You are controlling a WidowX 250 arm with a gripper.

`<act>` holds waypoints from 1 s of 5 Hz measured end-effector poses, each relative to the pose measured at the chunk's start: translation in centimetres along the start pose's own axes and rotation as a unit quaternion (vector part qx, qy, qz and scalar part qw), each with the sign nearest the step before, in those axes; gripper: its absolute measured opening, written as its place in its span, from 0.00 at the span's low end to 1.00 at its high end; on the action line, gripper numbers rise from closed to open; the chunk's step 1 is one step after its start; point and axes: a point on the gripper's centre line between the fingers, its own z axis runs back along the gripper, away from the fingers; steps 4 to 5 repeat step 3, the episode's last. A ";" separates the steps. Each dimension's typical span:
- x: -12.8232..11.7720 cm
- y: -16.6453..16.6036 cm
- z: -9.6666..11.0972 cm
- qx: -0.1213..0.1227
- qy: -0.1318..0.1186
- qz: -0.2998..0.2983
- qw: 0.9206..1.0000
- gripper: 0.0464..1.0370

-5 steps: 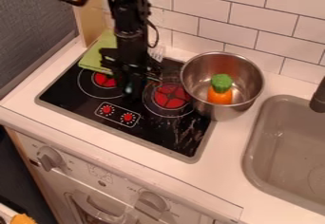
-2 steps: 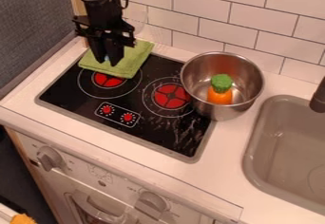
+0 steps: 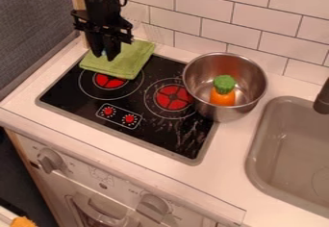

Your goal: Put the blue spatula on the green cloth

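Over the green cloth (image 3: 131, 61), at upper left: gripper (image 3: 104, 56) nearly closed, with blue spatula (image 3: 104, 52) pinched in the narrow gap. Blue end low in the grip, long axis apparently slanting up and right behind, to a faint, pale slotted head near the tiled wall (image 3: 247, 19). Touching cloth or not, impossible to tell.

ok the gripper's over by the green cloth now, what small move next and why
Probably ease the black two-finger gripper down a touch, before any release: its fingertips hang over the flat green cloth, and a bit of blue, likely the blue spatula, shows between them. Whether anything touches the cloth I can't tell.
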 end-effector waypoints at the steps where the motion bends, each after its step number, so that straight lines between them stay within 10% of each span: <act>1: -0.1 0.3 -0.5 -0.002 0.007 -0.001 1.000 0.65; 2: -0.1 0.2 -0.5 -0.009 0.006 -0.008 1.000 0.93; 5: -0.4 -0.1 -0.7 -0.014 0.011 -0.016 1.000 0.97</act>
